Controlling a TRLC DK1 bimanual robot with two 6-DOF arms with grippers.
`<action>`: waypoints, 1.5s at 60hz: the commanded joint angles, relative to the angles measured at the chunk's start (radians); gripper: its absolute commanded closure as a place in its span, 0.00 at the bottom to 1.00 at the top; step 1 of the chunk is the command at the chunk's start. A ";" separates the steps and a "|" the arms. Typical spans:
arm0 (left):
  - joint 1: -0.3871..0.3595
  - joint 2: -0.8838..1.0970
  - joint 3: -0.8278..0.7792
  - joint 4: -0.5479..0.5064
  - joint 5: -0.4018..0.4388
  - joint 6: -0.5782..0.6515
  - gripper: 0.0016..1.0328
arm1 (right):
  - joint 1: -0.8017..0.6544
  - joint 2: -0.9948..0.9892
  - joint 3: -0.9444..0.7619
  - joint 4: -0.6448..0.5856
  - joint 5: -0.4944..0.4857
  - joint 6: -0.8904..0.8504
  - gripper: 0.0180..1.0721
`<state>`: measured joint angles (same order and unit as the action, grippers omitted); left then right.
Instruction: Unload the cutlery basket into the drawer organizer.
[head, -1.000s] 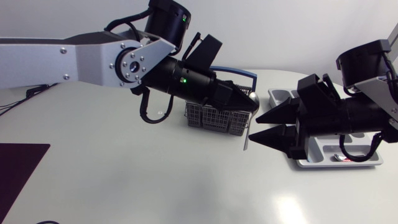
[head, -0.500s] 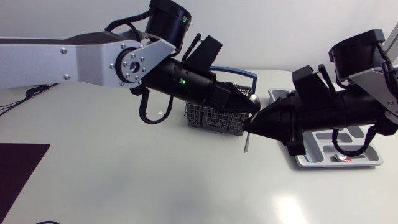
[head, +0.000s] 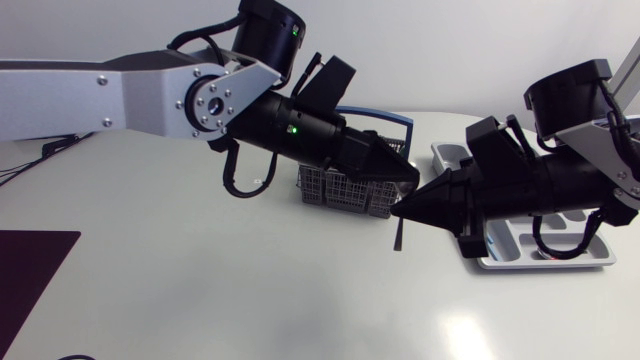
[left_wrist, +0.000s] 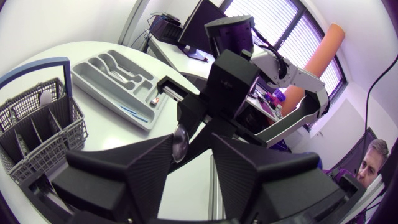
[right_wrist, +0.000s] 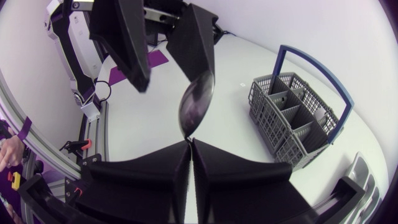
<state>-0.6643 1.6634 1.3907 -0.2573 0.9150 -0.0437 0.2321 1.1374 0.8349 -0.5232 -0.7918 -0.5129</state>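
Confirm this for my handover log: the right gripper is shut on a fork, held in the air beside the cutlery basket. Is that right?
Not a fork. The right gripper is shut on a spoon, held in the air beside the cutlery basket; the right wrist view shows its rounded bowl just ahead of the fingers.

The left pincer (left_wrist: 191, 144) stands with its two fingers spread apart. A spoon (left_wrist: 180, 142) sits between them, its bowl against one finger. The right pincer (left_wrist: 200, 124) meets it head-on, fingers drawn together at the spoon. Beside the left pincer, on the white bench (left_wrist: 106, 134), stands the grey wire cutlery basket (left_wrist: 37, 124) with its blue handle. Beyond it lies the grey drawer organizer (left_wrist: 93, 73), with cutlery in several compartments.
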 joint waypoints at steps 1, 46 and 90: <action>0.017 0.012 0.060 0.001 0.004 0.001 0.32 | -0.022 -0.005 -0.045 -0.004 0.017 -0.010 0.93; 0.154 0.029 0.021 -0.054 -0.550 0.096 0.29 | -0.830 0.093 -0.221 0.276 0.364 -0.558 0.93; 0.270 0.002 -0.101 -0.045 -0.616 0.151 0.29 | -0.972 0.436 -0.204 0.664 0.493 -0.684 0.81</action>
<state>-0.4076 1.6821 1.3197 -0.3061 0.3038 0.0837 -0.7265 1.5528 0.6346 0.1318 -0.3111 -1.1763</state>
